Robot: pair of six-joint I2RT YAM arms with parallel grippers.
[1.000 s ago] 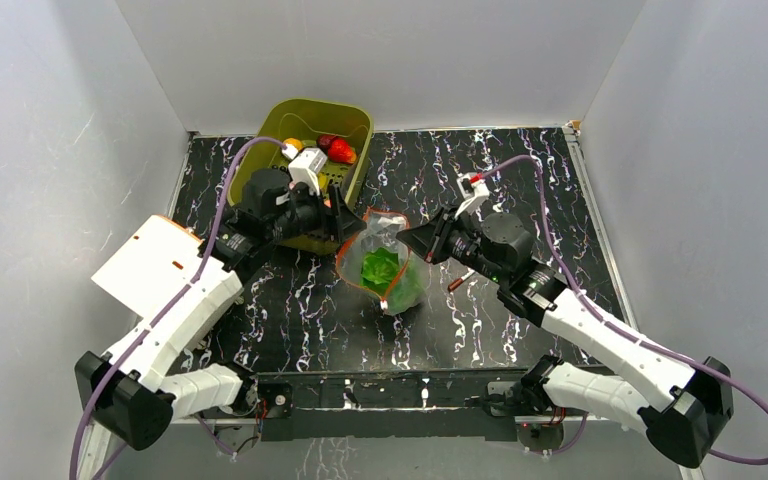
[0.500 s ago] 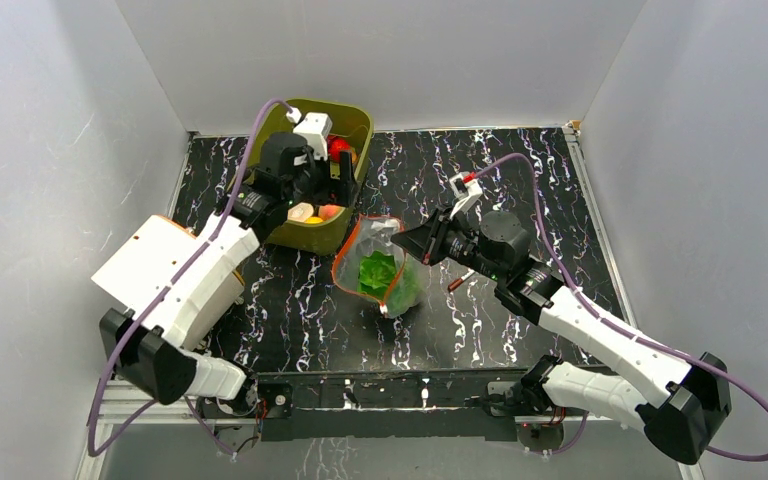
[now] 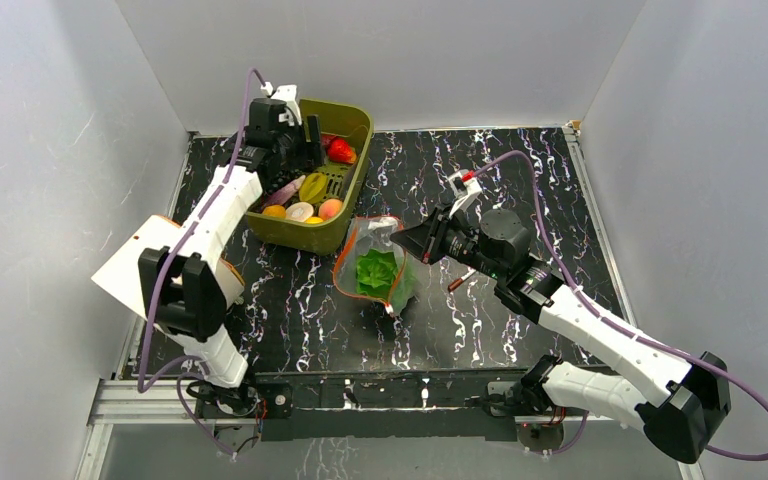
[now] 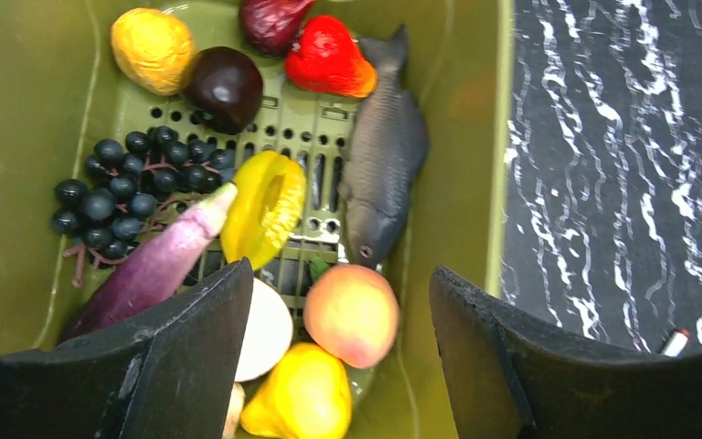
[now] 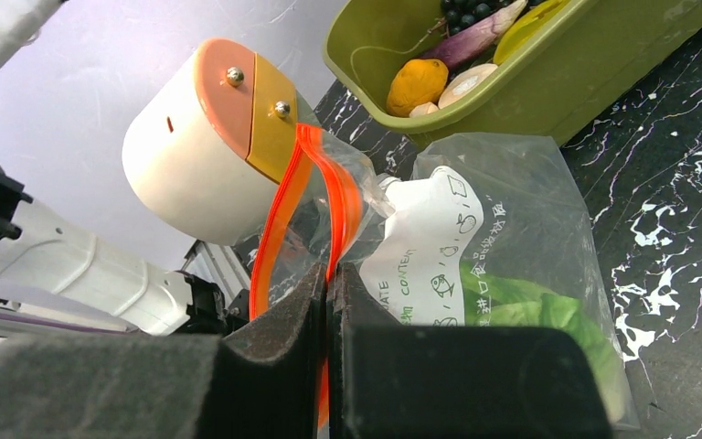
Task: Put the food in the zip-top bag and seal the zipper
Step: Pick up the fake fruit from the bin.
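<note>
The coming move turned on what lay under the left hand [image 3: 295,148], which hung at the upper left of the overhead view above the olive-green bin [image 3: 352,113], its fingers spread wide with nothing between them. In its own wrist view the gap of the left hand [image 4: 338,274] framed a peach-coloured fruit [image 4: 351,314] low in the centre of the frame, with a yellow piece [image 4: 297,402] just below it and a white slice [image 4: 265,329] half hidden behind the left finger. That peach-coloured fruit looked the nearest pick, being round and so needing no turn of the wrist. The grey fish [image 4: 384,155] lay above it with its long axis running up and down the frame, across the line on which the fingers would close. The strawberry [image 4: 329,57] and the dark purple ball [image 4: 225,84] sat farther off, near the top edge. The zip-top bag [image 3: 385,262] stood on the bench [image 3: 520,170] just to the lower right of the bin, the cabbage [image 3: 378,270] already inside it. The right hand [image 5: 329,274] was pinched tight on the zipper [image 5: 279,229], holding that edge up so the mouth gaped. So the left arm was the nearer and the only free one, and any load would likely have to travel down and to the right.
</note>
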